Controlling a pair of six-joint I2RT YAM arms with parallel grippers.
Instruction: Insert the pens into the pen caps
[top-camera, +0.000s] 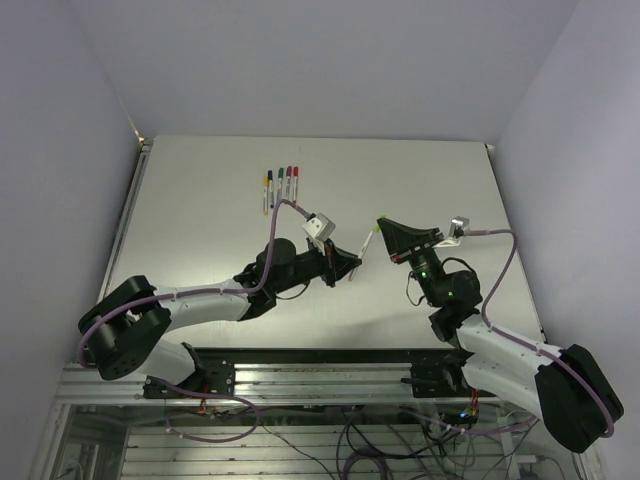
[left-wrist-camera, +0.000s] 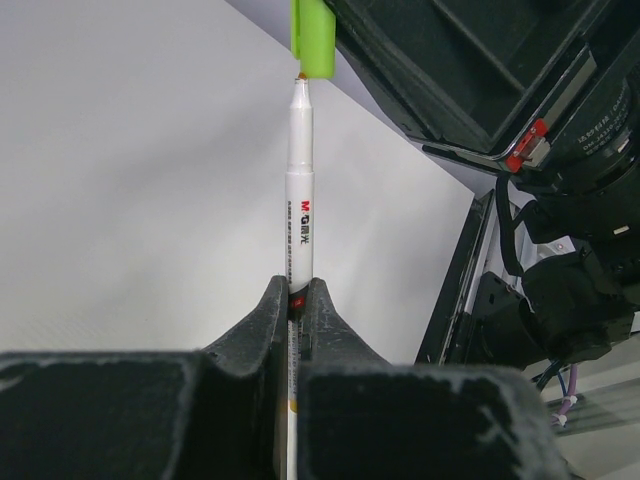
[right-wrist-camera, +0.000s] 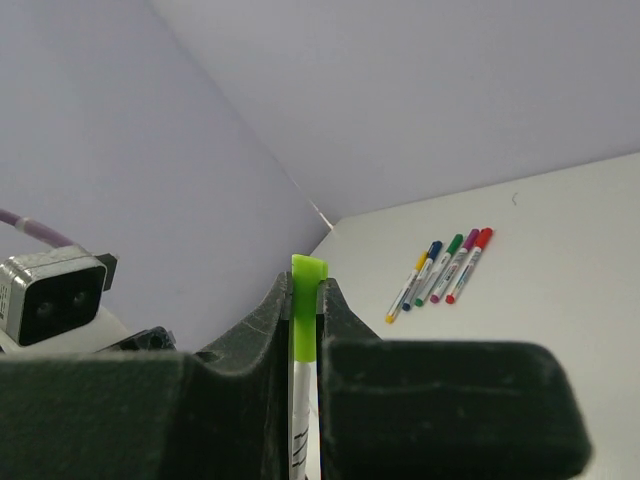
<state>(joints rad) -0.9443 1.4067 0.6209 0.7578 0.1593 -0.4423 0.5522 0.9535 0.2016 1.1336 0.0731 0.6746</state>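
My left gripper (top-camera: 350, 268) (left-wrist-camera: 297, 295) is shut on a grey-white pen (left-wrist-camera: 300, 180), which points up and away from it. My right gripper (top-camera: 382, 228) (right-wrist-camera: 305, 288) is shut on a bright green pen cap (right-wrist-camera: 305, 300) (left-wrist-camera: 313, 40). Both are held above the table's middle. The pen's tip sits right at the cap's open mouth, a little off to one side, and the pen body (right-wrist-camera: 303, 400) shows just below the cap. The pen (top-camera: 362, 250) bridges the two grippers in the top view.
Several pens with coloured caps on (yellow, dark blue, green, magenta, red) lie side by side at the far middle of the white table (top-camera: 200, 220), seen in the top view (top-camera: 280, 185) and the right wrist view (right-wrist-camera: 440, 268). Walls enclose the table.
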